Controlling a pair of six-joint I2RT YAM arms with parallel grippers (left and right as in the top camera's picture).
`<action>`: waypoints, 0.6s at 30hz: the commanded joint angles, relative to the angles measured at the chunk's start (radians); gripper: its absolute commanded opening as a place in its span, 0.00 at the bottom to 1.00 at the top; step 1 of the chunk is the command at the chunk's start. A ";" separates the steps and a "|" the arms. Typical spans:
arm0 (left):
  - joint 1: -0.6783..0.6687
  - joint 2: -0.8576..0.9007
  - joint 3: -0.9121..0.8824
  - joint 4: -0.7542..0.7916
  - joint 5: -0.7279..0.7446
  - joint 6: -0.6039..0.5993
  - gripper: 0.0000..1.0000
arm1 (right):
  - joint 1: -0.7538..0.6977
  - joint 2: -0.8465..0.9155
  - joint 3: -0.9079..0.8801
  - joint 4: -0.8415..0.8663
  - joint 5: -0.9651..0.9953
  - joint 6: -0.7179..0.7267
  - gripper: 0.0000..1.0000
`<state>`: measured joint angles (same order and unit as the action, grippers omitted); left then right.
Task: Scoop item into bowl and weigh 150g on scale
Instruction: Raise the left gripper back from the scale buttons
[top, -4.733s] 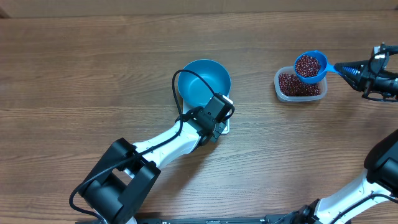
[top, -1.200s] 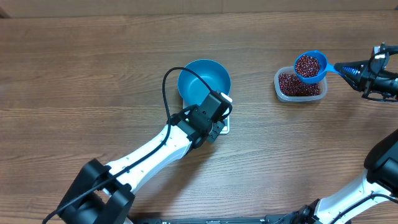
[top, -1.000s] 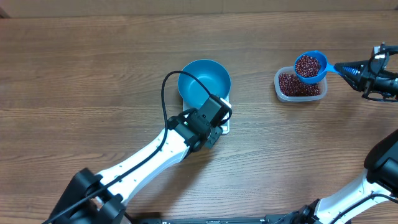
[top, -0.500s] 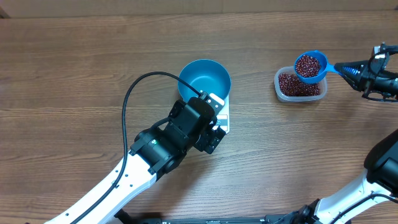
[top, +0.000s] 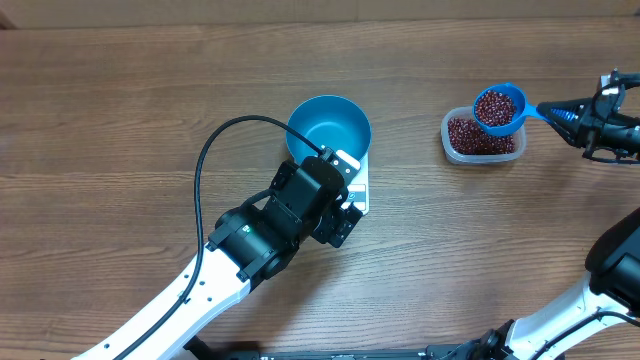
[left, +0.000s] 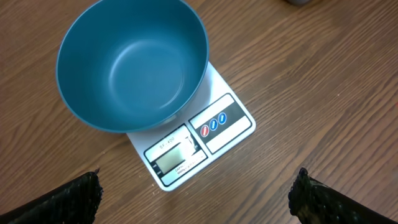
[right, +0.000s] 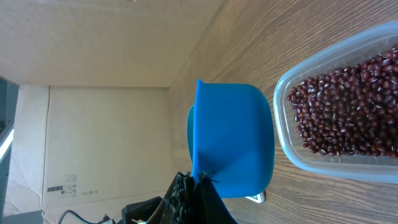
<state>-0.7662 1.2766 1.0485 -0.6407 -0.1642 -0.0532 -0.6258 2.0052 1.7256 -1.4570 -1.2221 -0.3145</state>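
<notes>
The empty blue bowl sits on the white scale. From the left wrist view, the bowl covers the scale's back, and the scale's front panel with its display is exposed. My left gripper hovers above the scale's front edge, open, with nothing between its fingers. My right gripper is shut on the handle of a blue scoop heaped with red-brown beans, held above the clear tub. The right wrist view shows the scoop's underside and beans in the tub.
The clear tub of beans stands on the wooden table at the right, well apart from the scale. A black cable loops from the left arm over the table left of the bowl.
My left gripper has opened and the left arm has lifted and drawn back from the scale's front. The right arm and loaded scoop have not moved.
</notes>
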 joint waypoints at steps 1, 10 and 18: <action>-0.003 -0.013 0.004 -0.036 0.008 -0.006 1.00 | 0.003 0.000 -0.004 0.004 -0.023 -0.009 0.04; 0.016 -0.013 0.004 -0.124 0.027 -0.056 0.99 | 0.003 0.000 -0.004 0.003 -0.023 -0.008 0.04; 0.073 -0.051 0.001 -0.092 0.120 0.016 1.00 | 0.003 0.000 -0.004 0.004 -0.020 -0.009 0.04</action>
<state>-0.6956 1.2686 1.0485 -0.7544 -0.1211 -0.0769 -0.6258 2.0052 1.7256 -1.4574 -1.2179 -0.3141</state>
